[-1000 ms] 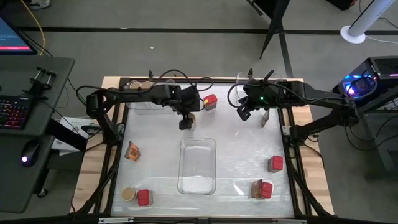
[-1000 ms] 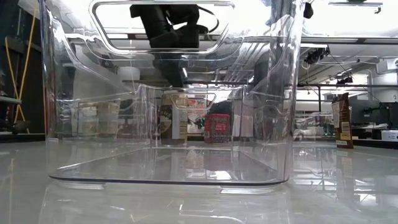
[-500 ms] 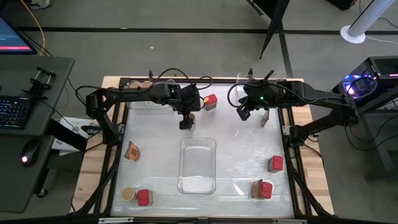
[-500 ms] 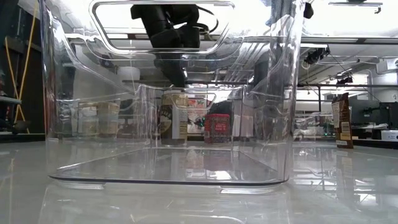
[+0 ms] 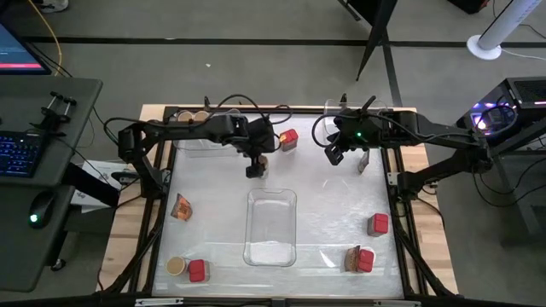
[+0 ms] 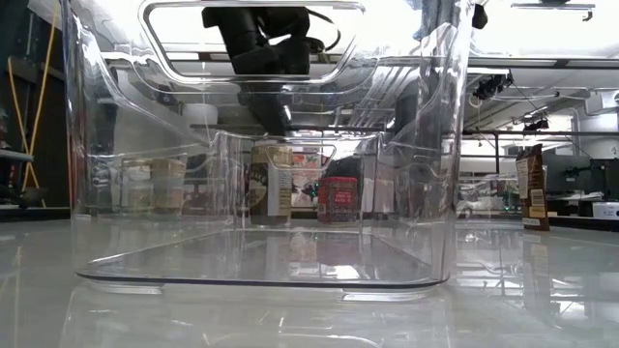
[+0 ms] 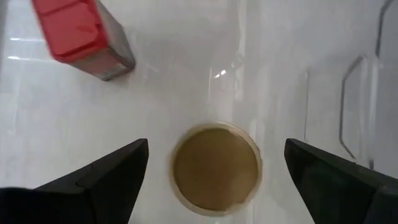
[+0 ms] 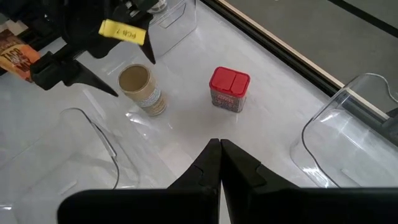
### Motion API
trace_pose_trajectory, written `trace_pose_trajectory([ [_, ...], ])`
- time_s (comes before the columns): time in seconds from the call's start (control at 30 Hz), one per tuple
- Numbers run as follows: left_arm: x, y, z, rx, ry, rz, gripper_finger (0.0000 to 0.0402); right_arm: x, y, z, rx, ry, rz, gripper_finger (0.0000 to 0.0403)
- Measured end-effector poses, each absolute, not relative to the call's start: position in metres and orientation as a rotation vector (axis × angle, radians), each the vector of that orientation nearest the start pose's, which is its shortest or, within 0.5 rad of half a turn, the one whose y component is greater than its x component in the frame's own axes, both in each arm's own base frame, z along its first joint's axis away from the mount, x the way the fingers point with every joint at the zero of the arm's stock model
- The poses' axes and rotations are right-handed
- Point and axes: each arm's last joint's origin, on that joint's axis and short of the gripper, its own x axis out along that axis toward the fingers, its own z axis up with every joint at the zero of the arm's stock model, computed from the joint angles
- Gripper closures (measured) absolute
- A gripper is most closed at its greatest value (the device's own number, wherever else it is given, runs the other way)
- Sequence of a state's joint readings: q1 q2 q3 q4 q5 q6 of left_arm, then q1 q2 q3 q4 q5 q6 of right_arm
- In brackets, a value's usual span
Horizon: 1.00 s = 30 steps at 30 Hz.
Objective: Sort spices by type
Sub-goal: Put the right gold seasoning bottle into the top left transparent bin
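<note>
My left gripper (image 7: 216,147) is open above a round jar with a tan lid (image 7: 216,167) that stands upright on the white table; its fingers stand on either side of the jar without touching it. In the high view this gripper (image 5: 254,168) is at the table's far middle, with a red boxy container (image 5: 288,139) just beyond it. The right wrist view shows the same jar (image 8: 143,88) and red container (image 8: 229,88). My right gripper (image 8: 219,155) is shut and hovers (image 5: 334,155) to the right of them, beside an upright packet (image 5: 364,160).
A clear tray (image 5: 271,226) sits at the table's middle, and two more sit at the far edge (image 5: 200,132) (image 5: 358,111); the left one holds tan-lidded jars (image 5: 193,113). Other spices lie near the left edge (image 5: 181,206), near-left corner (image 5: 188,269) and right side (image 5: 378,224) (image 5: 360,258).
</note>
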<state>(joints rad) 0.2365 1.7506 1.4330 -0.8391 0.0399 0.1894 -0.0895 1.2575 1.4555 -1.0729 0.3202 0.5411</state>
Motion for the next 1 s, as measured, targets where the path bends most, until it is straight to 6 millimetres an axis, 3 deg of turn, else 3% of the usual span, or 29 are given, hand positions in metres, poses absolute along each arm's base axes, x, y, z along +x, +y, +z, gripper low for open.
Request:
trace_pose_trajectory([
  [0.2,0.354,0.080,0.241,0.040,1.210,0.025,0.0037,0.228,-0.030,0.386,0.394,0.741,-0.607,0.0402],
  [0.4,0.359,0.082,0.229,0.046,1.241,0.034,0.0037,0.232,-0.030,0.366,0.395,0.777,-0.613,0.0402],
  [0.73,0.359,0.082,0.224,0.088,1.276,0.009,0.0041,0.235,-0.029,0.356,0.427,0.781,-0.604,0.0402],
  [0.87,0.360,0.083,0.218,0.106,1.290,-0.004,0.0066,0.236,-0.029,0.357,0.423,0.769,-0.598,0.0402],
  [1.0,0.362,0.083,0.218,0.109,1.273,0.001,0.0124,0.236,-0.029,0.357,0.423,0.768,-0.597,0.0402],
])
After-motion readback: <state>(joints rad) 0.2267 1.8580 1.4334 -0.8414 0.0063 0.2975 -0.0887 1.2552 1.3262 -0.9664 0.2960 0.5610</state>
